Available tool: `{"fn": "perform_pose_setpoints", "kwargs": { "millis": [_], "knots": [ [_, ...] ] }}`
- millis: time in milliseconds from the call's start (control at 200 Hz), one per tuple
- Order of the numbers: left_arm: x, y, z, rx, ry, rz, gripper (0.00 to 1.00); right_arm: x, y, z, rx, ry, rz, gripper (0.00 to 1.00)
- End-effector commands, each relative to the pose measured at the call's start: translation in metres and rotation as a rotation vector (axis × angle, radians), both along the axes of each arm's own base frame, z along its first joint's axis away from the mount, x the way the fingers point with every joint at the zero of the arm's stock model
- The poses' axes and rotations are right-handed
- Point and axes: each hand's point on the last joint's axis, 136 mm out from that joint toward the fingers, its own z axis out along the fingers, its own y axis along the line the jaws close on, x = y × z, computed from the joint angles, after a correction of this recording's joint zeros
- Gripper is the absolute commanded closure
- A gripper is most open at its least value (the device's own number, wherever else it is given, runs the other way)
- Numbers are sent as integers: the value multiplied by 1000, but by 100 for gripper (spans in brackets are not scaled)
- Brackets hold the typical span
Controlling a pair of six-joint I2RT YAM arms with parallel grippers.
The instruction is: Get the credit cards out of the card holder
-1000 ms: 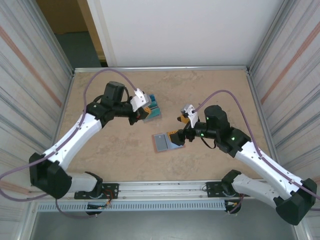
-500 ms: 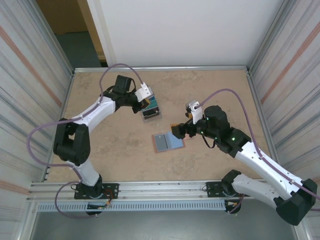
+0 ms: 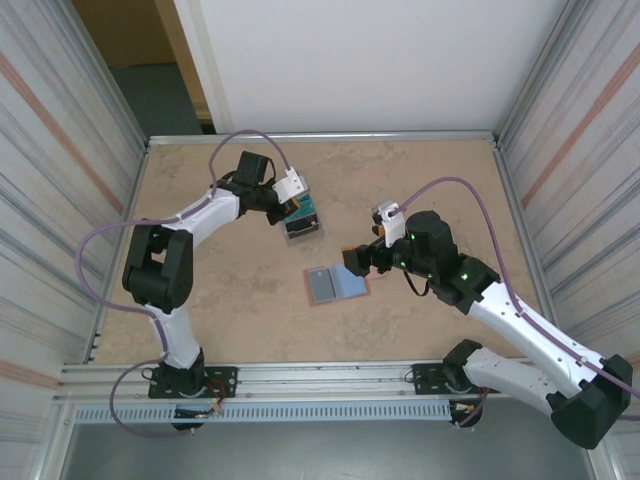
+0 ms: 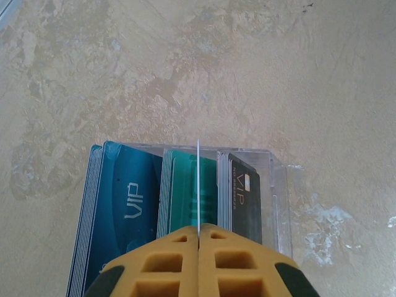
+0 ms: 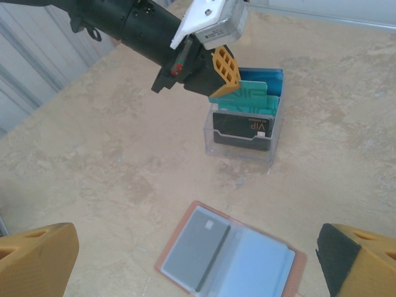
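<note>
seeing the card holder (image 3: 336, 285) lying open and flat near the middle of the surface (image 3: 240, 310), salmon rim outside, pale blue lining facing up. noting a grey card (image 5: 197, 246) sitting in its left half. finding a clear stand (image 3: 302, 222) well apart from it, farther back, packed with upright blue, teal and dark cards. pinching a teal card (image 5: 244, 94) over that stand with the left tool (image 4: 198, 232), jaws clamped narrow on it. hovering near the holder's far right corner with the right tool (image 3: 360, 260), jaws spread wide, gripping nothing.
</note>
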Motion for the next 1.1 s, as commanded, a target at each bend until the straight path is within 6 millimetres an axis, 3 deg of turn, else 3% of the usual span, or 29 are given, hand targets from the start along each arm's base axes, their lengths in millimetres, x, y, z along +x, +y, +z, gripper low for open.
{"fn": "perform_pose_setpoints", "kwargs": {
  "millis": [0,536,747,842,1092],
  "knots": [
    [15,1,10,-5,-53,-4,100,3,-2,-3,7,15,-20,1],
    [24,-5,-3,-5,-13,-10,100,2,0,-4,11,26,-12,1],
    [23,-2,-5,8,-5,-1,94,2,1,-6,9,33,-12,1],
    [23,-2,-4,10,-3,0,84,2,1,-6,10,34,-9,1],
    [19,-1,11,-6,-21,8,82,5,2,-6,15,39,-24,1]
  ]
}}
